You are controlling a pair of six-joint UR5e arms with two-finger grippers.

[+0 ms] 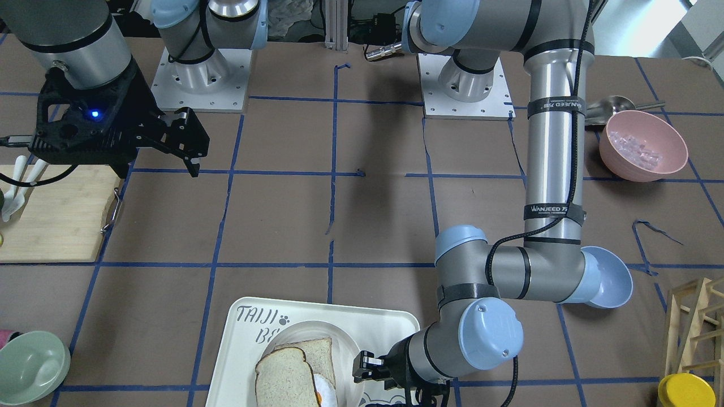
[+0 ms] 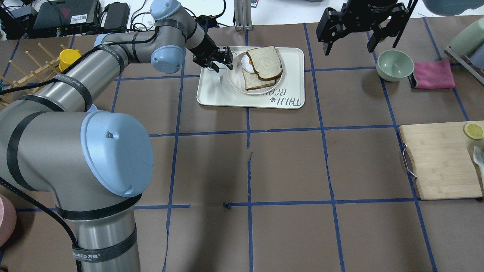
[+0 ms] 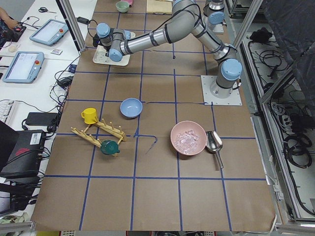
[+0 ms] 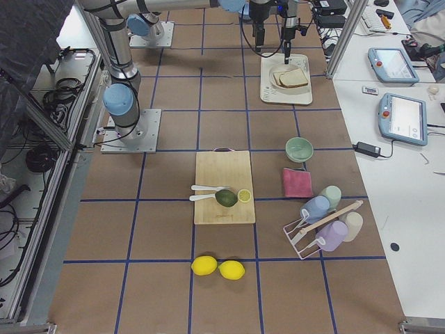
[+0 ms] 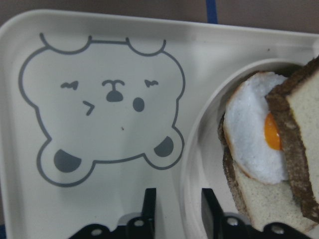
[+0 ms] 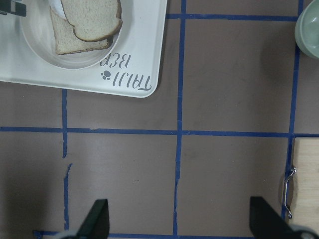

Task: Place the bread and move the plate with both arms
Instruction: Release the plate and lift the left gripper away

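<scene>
Clearly the bread (image 2: 266, 62) is already placed: it lies on top of a fried egg (image 5: 249, 134) and a flatter slice (image 2: 251, 81) on the plate (image 5: 197, 149), which sits inside the white bear tray (image 2: 215, 94) at the far side of the table (image 2: 287, 162). The left hand (image 5: 177, 209) is low over the tray with its fingers parted – the plate's rim appears to run between them, and they are now opening. The right hand (image 6: 179, 221) hangs spread wide above bare table, well apart from the tray and holding nothing.

The chief risk, as I judge it, is a one-sided lift. A pinch on a thin, sloping rim could slip or tip the plate, and the bread, resting on a slick egg, would slide off. A grip that also catches the tray might drag it along.

The tray's raised edge stands in the way of sliding the plate out – it must be lifted clear. A green bowl (image 2: 394, 65) and a pink cloth (image 2: 433, 74) sit near the right hand, with a cutting board (image 2: 438, 162) nearer the robot.
</scene>
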